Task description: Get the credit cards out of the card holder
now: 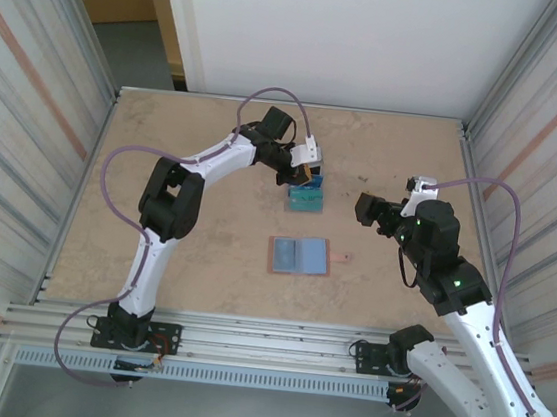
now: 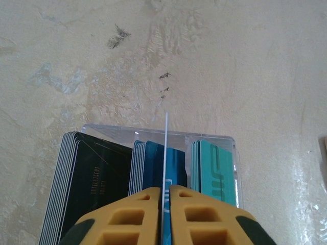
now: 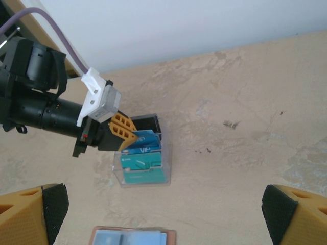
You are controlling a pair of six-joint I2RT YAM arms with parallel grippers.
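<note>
The card holder [image 1: 299, 255] lies open on the table, blue-grey pockets up; its far edge also shows in the right wrist view [image 3: 133, 237]. Behind it stands a clear box [image 1: 307, 200] with black [image 2: 97, 184], blue [image 2: 148, 163] and teal [image 2: 217, 171] credit cards upright in three compartments. My left gripper [image 2: 165, 190] hangs over the middle compartment, shut on one blue credit card [image 2: 166, 148] seen edge-on between the yellow fingers. From the right wrist, that gripper [image 3: 130, 135] tilts the blue card [image 3: 148, 137] over the box [image 3: 145, 178]. My right gripper [image 3: 163, 209] stands open, empty, right of the box.
The card holder's small closing tab [image 1: 343, 256] sticks out to its right. Metal walls fence the table on the left and right. Bare tabletop surrounds the box and the card holder.
</note>
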